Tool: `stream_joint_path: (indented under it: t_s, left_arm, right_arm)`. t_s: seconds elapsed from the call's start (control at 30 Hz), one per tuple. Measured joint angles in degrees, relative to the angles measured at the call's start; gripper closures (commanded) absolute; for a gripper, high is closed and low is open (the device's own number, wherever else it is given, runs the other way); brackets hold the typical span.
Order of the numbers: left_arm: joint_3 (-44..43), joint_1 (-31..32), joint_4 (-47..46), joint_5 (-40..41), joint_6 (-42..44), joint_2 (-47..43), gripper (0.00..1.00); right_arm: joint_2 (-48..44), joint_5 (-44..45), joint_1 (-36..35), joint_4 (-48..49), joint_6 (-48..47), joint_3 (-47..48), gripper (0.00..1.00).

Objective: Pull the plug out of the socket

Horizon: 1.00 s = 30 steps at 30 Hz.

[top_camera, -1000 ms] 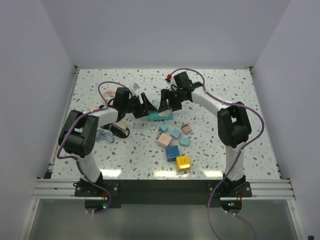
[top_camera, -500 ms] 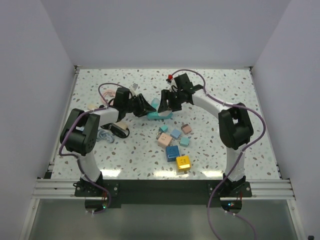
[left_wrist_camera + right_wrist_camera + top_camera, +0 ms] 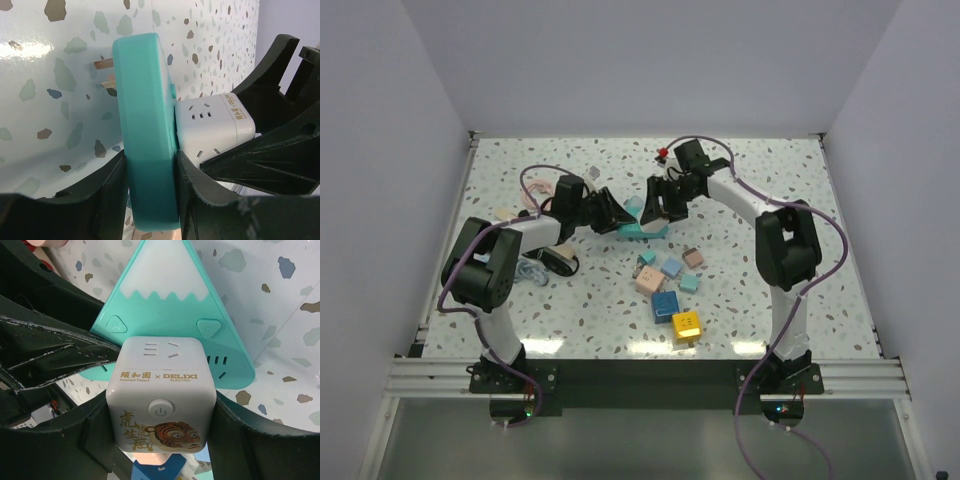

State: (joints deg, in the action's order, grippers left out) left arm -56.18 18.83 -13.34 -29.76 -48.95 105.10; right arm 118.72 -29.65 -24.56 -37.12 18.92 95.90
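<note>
- Left gripper (image 3: 150, 172): its black fingers (image 3: 107, 195) are clamped on the two flat faces of the teal triangular socket (image 3: 145, 125), which is held on edge.
- Right gripper (image 3: 162, 420): its fingers (image 3: 235, 440) are closed on opposite sides of the white cube plug (image 3: 162, 385), which is printed with a tiger and a power button.
- The plug is seen seated flush against the socket's face. No gap is visible between them in the left wrist view.
- Two metal prongs (image 3: 102, 64) are shown projecting bare from the socket's far face.
- From above, the pair is held between the two grippers, near the middle of the speckled table (image 3: 770, 290) and towards its far side.
- A cluster of coloured cube plugs (image 3: 665, 285) is seen nearer the arm bases, apart from the grippers. A yellow cube (image 3: 686, 324) lies nearest the front edge.
</note>
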Motion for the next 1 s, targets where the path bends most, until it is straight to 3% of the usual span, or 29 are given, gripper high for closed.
stream_joint_path:
  t_s: [0.47, 1.0]
  left_arm:
    - [0.2, 0.1, -0.5, 0.3, 0.3, -0.1, 1.00]
    - [-0.8, 1.2, -0.8, 1.0, 0.0, -1.0, 1.00]
  right_arm:
    - [-1.7, -0.7, 0.4, 3.5, 0.9, -3.5, 1.00]
    - [-1.7, -2.5, 2.2, -2.6, -0.1, 0.6, 1.00]
